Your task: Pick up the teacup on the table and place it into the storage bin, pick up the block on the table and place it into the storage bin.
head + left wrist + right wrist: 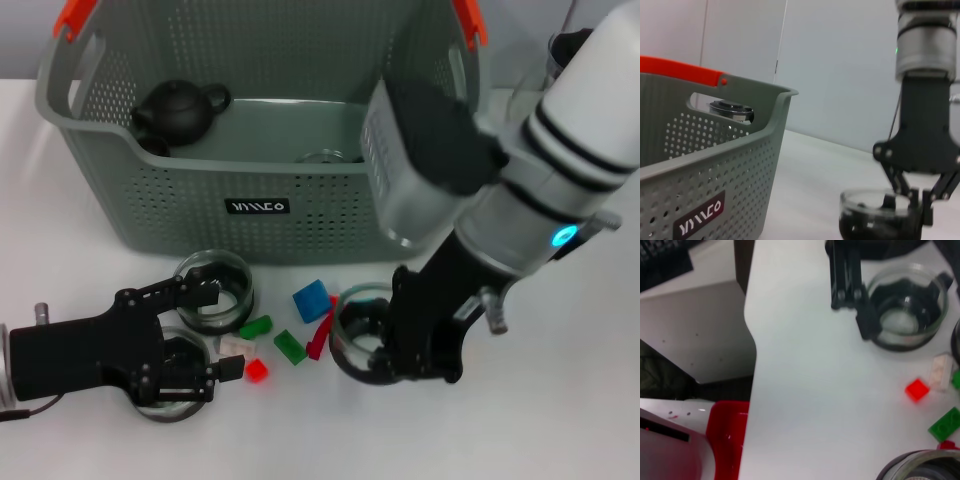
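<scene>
Glass is what we have in hand: our right gripper [385, 345] stands over a clear teacup [358, 345] held above the table [560, 420], just near of the storage bin [200, 190], and the left wrist view shows its fingers [912, 196] reaching down around the rim, one apparently inside the cup and one outside, closed on the wall as far as we can judge. We take this to be the pick-up of the teacup, with the cup already lifted off the table. Next we need a further straight lift high enough to clear the bin's near wall, then a carry far and slightly left over the opening, where a dark teapot [180, 108] already sits. Our left gripper [215, 330] lies low at the near left, its fingers spread above two more glass cups [213, 288], gripping nothing we can see. Between our two grippers the blocks wait: a blue block [311, 299], a red block [257, 371] and green blocks [289, 347], all untouched
</scene>
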